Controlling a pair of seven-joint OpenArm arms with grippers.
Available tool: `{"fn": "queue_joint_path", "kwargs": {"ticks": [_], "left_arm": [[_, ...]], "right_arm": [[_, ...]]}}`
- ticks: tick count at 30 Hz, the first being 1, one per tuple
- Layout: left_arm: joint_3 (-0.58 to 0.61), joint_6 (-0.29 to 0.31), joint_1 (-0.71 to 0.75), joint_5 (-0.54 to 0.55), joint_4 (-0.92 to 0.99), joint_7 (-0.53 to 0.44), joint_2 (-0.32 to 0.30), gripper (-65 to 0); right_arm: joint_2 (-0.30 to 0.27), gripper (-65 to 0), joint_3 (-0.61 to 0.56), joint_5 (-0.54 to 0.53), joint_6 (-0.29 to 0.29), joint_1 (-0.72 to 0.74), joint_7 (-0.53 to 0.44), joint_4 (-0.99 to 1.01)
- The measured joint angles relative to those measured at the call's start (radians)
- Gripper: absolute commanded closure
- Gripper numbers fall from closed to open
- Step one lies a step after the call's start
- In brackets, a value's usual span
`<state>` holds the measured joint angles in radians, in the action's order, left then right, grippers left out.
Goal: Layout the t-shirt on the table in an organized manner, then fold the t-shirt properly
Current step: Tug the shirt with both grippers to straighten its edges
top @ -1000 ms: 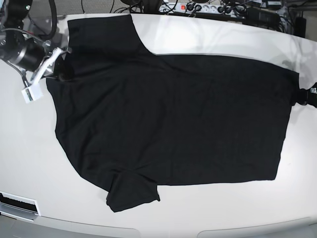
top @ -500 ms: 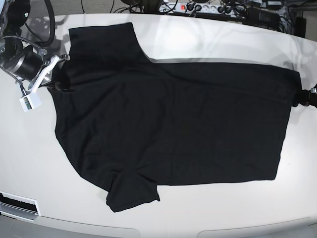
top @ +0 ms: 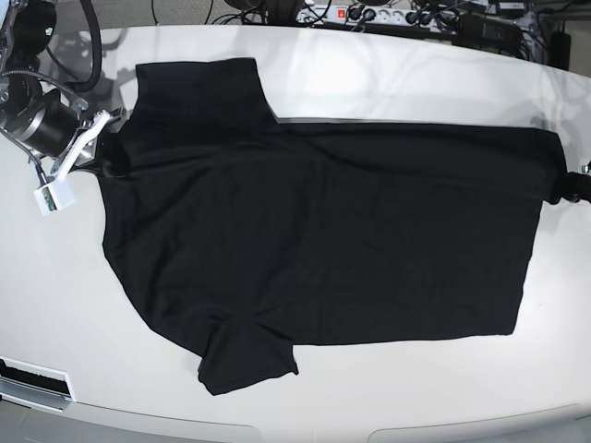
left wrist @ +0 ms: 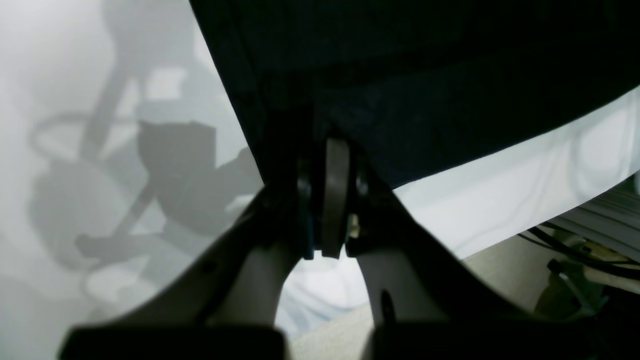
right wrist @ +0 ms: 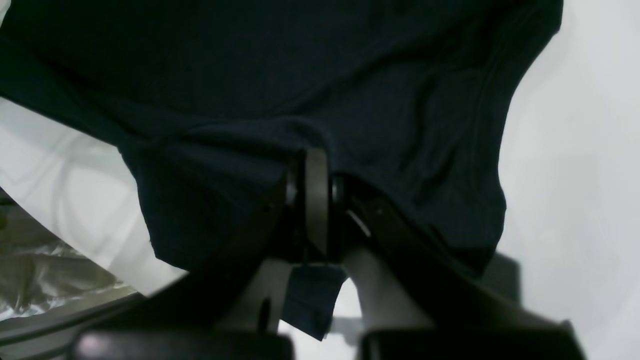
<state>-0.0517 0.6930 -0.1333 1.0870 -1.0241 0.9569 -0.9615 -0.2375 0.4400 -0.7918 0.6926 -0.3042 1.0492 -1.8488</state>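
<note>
Base view, black t-shirt (top: 323,240) spread on white table (top: 388,74), both claws pinching fabric

Bright, even overhead light in base view; glare on glossy table (top: 388,74). Wrist views dim, soft-focus, pincer bodies blurred up close, w/ grey arm shadows on table. T-shirt (top: 323,231) near-featureless black.

Power strip (top: 369,15) and cables (top: 231,11) behind
</note>
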Motion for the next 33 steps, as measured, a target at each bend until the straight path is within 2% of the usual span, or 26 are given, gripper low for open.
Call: {"fn": "queue_joint_path", "kwargs": {"ticks": [5,9,13,16,17,18,20,22,24,28,31,33], "left_arm": [[0.0,0.0,0.0,-0.005,0.0,-0.082,0.0,0.0],[0.0,0.0,0.0,-0.075,0.0,-0.143,0.018,0.0],[0.0,0.0,0.0,-0.126,0.0,-0.158,0.055,0.0],[0.0,0.0,0.0,-0.172,0.0,-0.217,0.059,0.0],[0.0,0.0,-0.006,-0.183,0.0,-0.236,0.059,-5.2],[0.0,0.0,-0.012,-0.191,0.0,-0.235,0.058,-11.7],[0.0,0.0,-0.044,-0.201,0.003,-0.221,0.058,-25.1],[0.0,-0.011,-0.072,-0.203,0.004,-0.22,0.056,-34.9],[0.0,-0.061,-0.094,-0.195,0.003,-0.227,0.056,-37.1],[0.0,-0.083,-0.096,-0.198,0.003,-0.216,0.056,-37.1],[0.0,-0.083,-0.094,-0.205,0.003,-0.182,0.056,-37.1],[0.0,-0.083,-0.095,-0.219,0.003,-0.175,0.056,-37.1]], "right_arm": [[0.002,0.0,0.0,0.0,0.0,0.008,0.0,0.0],[0.002,0.0,0.0,0.002,0.0,0.007,-0.003,0.0],[0.002,0.0,0.0,0.003,0.0,0.008,-0.003,0.0],[0.002,0.0,0.0,0.004,0.0,0.008,-0.008,0.0],[0.002,0.0,0.0,0.011,0.0,0.008,-0.019,0.0],[0.002,-3.7,0.0,0.027,0.0,0.011,-0.037,0.0],[0.002,-15.3,0.0,0.061,0.0,0.013,-0.082,0.0],[0.002,-28.3,0.0,0.085,0.0,0.014,-0.114,0.0],[0.002,-34.1,0.0,0.103,-0.024,0.014,-0.121,0.0],[0.0,-34.3,0.0,0.106,-0.026,0.014,-0.096,0.003],[0.0,-34.3,0.0,0.037,-0.016,0.01,0.019,0.003],[0.0,-34.3,0.0,-0.035,0.0,-0.009,0.055,0.002]]}}
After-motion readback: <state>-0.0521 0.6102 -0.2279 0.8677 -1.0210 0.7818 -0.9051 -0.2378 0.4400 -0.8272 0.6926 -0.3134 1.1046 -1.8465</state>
